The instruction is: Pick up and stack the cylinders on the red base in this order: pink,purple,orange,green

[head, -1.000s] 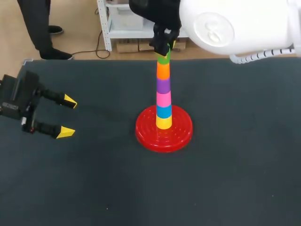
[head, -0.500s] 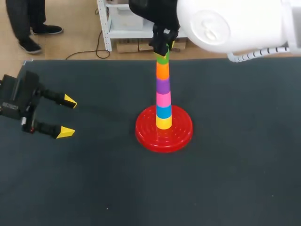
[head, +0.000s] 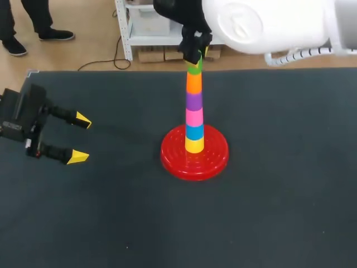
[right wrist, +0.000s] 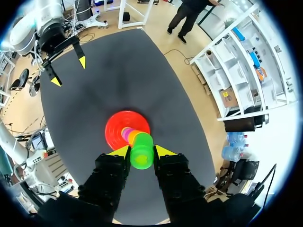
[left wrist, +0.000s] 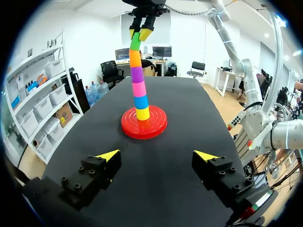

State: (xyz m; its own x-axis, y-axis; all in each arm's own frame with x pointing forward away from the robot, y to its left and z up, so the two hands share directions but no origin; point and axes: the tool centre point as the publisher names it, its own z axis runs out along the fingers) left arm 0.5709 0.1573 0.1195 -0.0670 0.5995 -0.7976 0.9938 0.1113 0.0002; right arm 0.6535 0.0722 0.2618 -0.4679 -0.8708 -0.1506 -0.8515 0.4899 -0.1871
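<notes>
On the red base point(head: 167, 159) stands one tall column: yellow point(head: 194, 146) at the foot, then blue point(head: 194, 132), pink point(head: 194, 117), purple point(head: 193, 101), orange point(head: 193, 83) and green point(head: 194, 68) on top. My right gripper point(head: 194, 56) comes down from above and is shut on the green cylinder point(right wrist: 141, 150), a yellow tip against each side; the column leans slightly under it. Far off at the table's left, my left gripper point(head: 81, 138) is open and holds nothing. The left wrist view shows the column point(left wrist: 139, 90) well ahead of its fingers point(left wrist: 109, 155).
The dark mat point(head: 268, 212) covers the whole table. My right arm's white body point(head: 268, 28) hangs over the far right edge. No other objects lie on the mat.
The white body of my right arm has shifted slightly to the left. The gripper on the green cylinder, the column and the left arm stand as before.
</notes>
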